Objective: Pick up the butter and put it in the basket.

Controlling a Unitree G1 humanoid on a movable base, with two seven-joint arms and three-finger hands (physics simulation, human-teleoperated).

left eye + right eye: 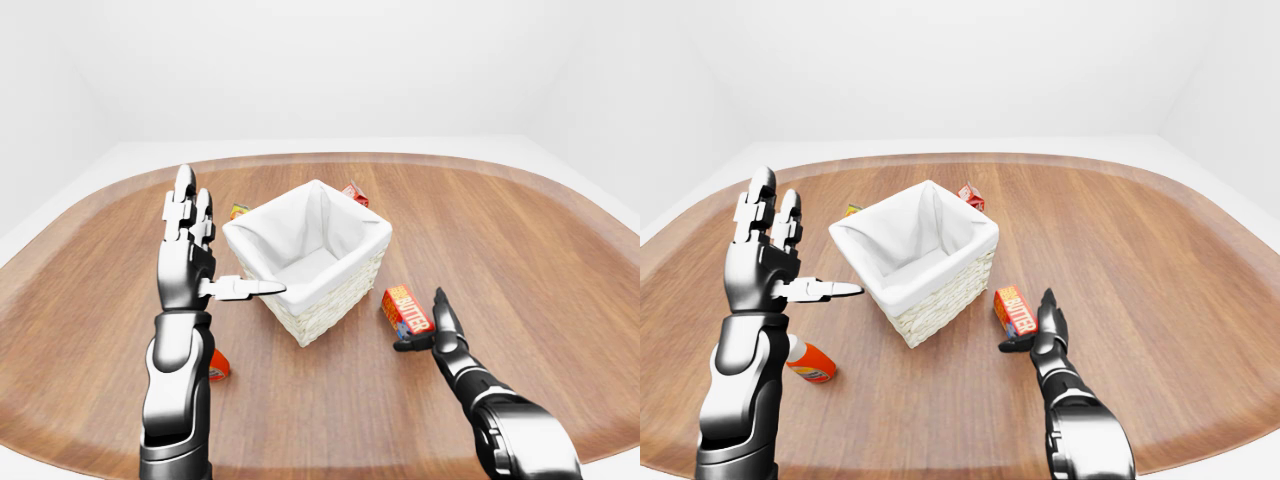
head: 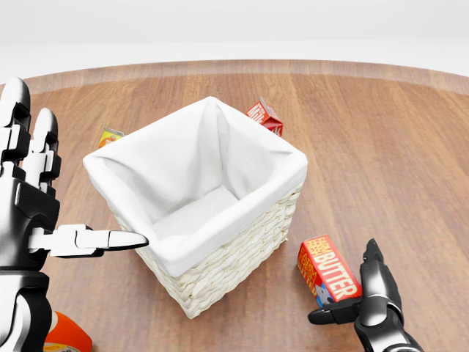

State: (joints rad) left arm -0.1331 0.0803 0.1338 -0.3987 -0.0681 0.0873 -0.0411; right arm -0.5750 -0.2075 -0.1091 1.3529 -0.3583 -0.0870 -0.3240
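Observation:
The butter (image 2: 327, 270) is a red and orange box with white lettering, lying flat on the wooden table just right of the basket. The basket (image 2: 201, 200) is white wicker with a white cloth liner and stands at the middle of the table. My right hand (image 2: 364, 301) is open, fingers spread, right beside the butter's lower right end, thumb near the box. My left hand (image 2: 44, 198) is open and raised upright to the left of the basket, thumb pointing toward the basket's rim.
A red carton (image 2: 264, 116) lies beyond the basket's upper right corner. A small yellow-orange box (image 2: 110, 137) lies at its upper left. An orange bottle (image 1: 812, 364) lies on the table below my left arm. The table (image 1: 560, 260) is round, brown wood.

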